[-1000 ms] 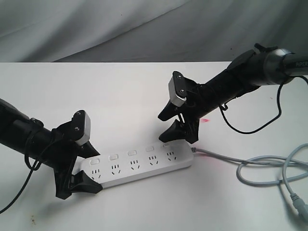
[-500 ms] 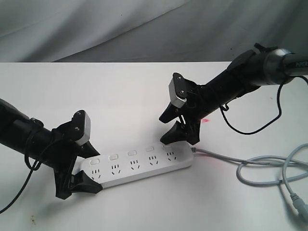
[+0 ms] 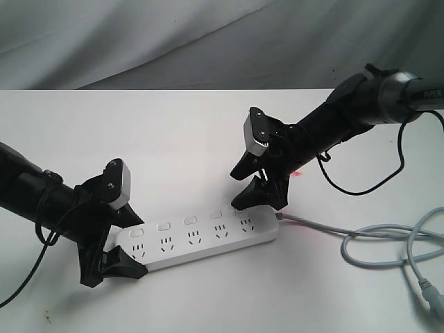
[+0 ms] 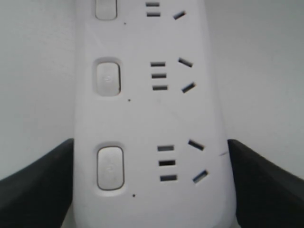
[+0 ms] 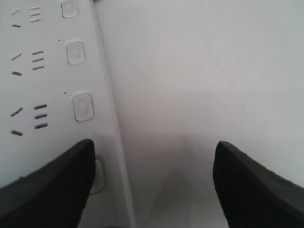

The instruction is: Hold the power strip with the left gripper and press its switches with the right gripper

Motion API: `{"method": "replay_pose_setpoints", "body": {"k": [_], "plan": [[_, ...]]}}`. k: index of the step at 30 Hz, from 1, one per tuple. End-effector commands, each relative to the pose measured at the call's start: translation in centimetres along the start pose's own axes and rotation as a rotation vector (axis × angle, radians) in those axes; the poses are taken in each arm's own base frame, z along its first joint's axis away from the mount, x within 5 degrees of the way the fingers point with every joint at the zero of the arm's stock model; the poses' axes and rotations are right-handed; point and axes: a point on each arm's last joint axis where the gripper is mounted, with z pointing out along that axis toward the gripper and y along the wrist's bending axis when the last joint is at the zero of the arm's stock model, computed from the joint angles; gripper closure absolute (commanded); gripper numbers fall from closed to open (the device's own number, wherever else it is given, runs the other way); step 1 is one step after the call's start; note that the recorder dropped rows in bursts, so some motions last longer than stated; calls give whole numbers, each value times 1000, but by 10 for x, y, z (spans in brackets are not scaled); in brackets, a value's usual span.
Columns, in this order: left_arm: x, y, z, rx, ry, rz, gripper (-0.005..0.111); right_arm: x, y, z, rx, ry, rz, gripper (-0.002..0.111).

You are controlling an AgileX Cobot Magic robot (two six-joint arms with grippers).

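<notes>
The power strip (image 3: pixel 201 239) lies flat on the white worktop (image 3: pixel 173 139), its grey cord (image 3: pixel 361 239) looping off at the right. The left gripper (image 3: pixel 132 243) straddles the strip's far-left end, with its jaws pressed against both long edges (the wrist view shows each finger against a side). The right gripper (image 3: pixel 232 189) hangs over the cord end with its jaws spread wide. One finger (image 5: pixel 47 190) partly covers the last of the switches (image 3: pixel 187 220); contact cannot be told.

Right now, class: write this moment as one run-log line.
left pincer: shut on power strip end | right pincer: open, one finger over button nearest cord | press: contact unclear
</notes>
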Motion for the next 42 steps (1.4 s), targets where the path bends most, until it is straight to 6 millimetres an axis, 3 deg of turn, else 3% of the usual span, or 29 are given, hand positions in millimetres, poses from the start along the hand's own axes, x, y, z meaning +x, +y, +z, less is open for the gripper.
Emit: {"method": "replay_pose_setpoints", "body": {"k": [1, 16, 22, 26, 34, 39, 42], "plan": [[-2, 0, 1, 4, -2, -3, 107, 16, -3, 6, 20, 124, -40, 43], [-2, 0, 1, 4, -2, -3, 107, 18, -3, 5, 14, 151, -59, 43], [-2, 0, 1, 4, -2, -3, 107, -11, 0, -11, 37, -20, -16, 43], [-2, 0, 1, 4, -2, -3, 107, -41, 4, -43, 120, -57, -56, 43], [-2, 0, 1, 4, -2, -3, 107, -109, 22, -136, 460, -154, 27, 43], [-2, 0, 1, 4, -2, -3, 107, -142, 46, -196, 698, -262, 165, 43], [-2, 0, 1, 4, -2, -3, 107, -154, 64, -222, 765, -285, 214, 43]]}}
